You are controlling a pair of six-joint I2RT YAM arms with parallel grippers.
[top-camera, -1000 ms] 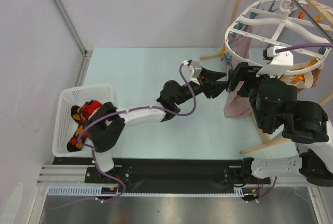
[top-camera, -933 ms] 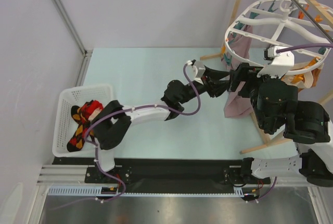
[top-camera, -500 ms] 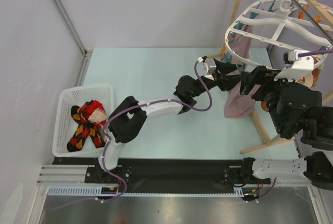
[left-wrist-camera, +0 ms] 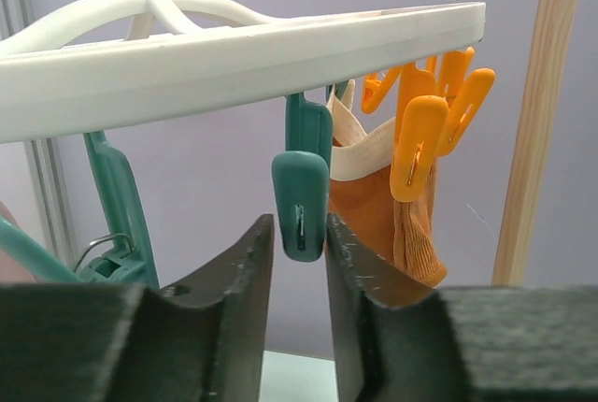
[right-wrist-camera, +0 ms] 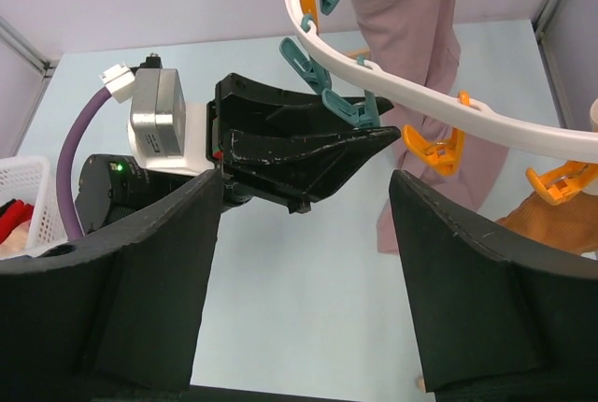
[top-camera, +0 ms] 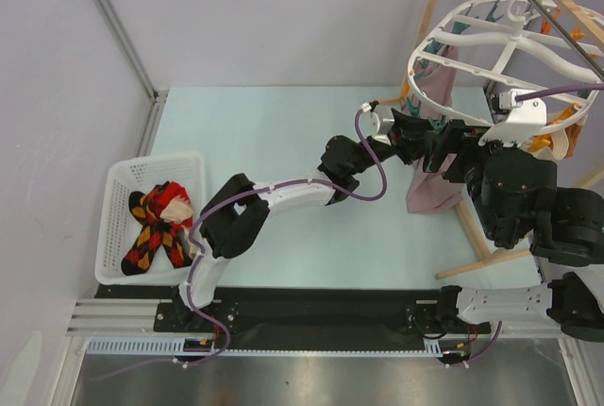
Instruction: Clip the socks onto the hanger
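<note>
Socks (top-camera: 156, 227) lie crossed in the white basket (top-camera: 113, 175) at the left side of the surface. They are well apart from the hanger (left-wrist-camera: 234, 56), so none of them is clipped yet. The left arm reaches far over to the ring, likely to squeeze a clip so its mouth opens for a sock. The left tool (left-wrist-camera: 299, 234) is nearly closed. Its two fingers press on both sides of a teal clip (left-wrist-camera: 300, 198) that hangs under the ring, pinching it. The right tool (right-wrist-camera: 304, 234) hangs just beside, spread wide, holding nothing and touching nothing.
</note>
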